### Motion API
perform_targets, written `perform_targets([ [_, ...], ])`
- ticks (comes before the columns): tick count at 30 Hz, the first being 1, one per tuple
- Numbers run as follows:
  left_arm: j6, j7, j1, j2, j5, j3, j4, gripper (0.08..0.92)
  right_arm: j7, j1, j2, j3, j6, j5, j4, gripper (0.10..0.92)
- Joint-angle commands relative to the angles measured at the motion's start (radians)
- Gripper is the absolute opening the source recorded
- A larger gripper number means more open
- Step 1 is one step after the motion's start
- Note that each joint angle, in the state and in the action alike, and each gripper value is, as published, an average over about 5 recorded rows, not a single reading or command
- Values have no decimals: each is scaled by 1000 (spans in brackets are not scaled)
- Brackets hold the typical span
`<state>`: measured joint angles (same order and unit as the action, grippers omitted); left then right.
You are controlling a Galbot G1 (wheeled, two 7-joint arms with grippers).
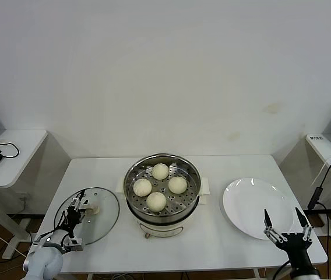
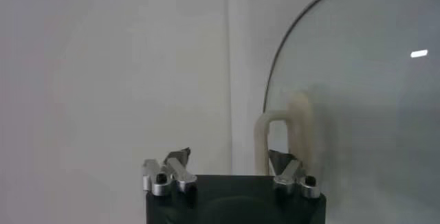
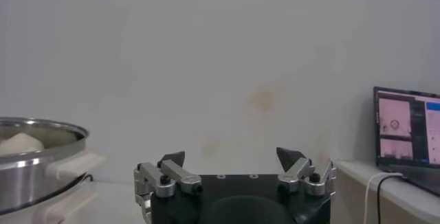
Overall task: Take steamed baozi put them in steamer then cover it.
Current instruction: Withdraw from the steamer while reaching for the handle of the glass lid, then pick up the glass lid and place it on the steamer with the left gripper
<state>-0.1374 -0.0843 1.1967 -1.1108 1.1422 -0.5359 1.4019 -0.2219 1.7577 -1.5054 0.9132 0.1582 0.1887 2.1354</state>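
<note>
Four buns [image 1: 160,186] in the steamer [image 1: 162,169] mid-surface [image 1: 212,245], glass lid [image 1: 101,219] flat at its left, left end effector [image 1: 79,205] spread wide by the lid handle [image 2: 282,132], right end effector [image 1: 284,223] wide over the plate [image 1: 250,204], laptop [image 3: 407,138] seen from the head and the right wrist.

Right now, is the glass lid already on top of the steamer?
No, the glass lid lies flat on the table to the left of the open steamer, by the left claw.

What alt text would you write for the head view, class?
Four steamed baozi sit in the uncovered steamer mid-table. The left gripper hovers over the cover lying at left; the right gripper, open, waits by an empty white plate.
</note>
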Motion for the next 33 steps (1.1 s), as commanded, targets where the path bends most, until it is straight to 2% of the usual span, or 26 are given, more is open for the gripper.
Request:
perform_targets([
  [1, -4, -2, -11, -2, -19, 3, -23, 558, -1, 0, -1, -5, 0, -3, -1, 823],
  [9, -1, -49, 16, -8, -26, -13, 14, 316, -2, 2, 0, -3, 1, -1, 4, 823],
  [13, 20, -68, 70, -9, -20, -45, 112, 196, -2, 4, 0, -4, 1, -2, 7, 823],
  [16, 50, -71, 129, -6, -15, -84, 216, 141, -3, 5, 1, -4, 1, -3, 9, 823],
  [20, 103, -31, 210, 4, -8, -139, 389, 134, -5, 2, 2, -10, 2, -10, 8, 823],
  [24, 176, 53, 263, 20, 0, -178, 541, 134, -6, -5, 3, -22, 4, -27, 2, 823],
  [29, 266, 147, 274, 44, -15, -197, 675, 134, -5, -12, 11, -26, 9, -53, -7, 823],
  [33, 324, 204, 253, 85, -70, -160, 761, 134, -2, -17, 17, -30, 10, -67, -10, 823],
])
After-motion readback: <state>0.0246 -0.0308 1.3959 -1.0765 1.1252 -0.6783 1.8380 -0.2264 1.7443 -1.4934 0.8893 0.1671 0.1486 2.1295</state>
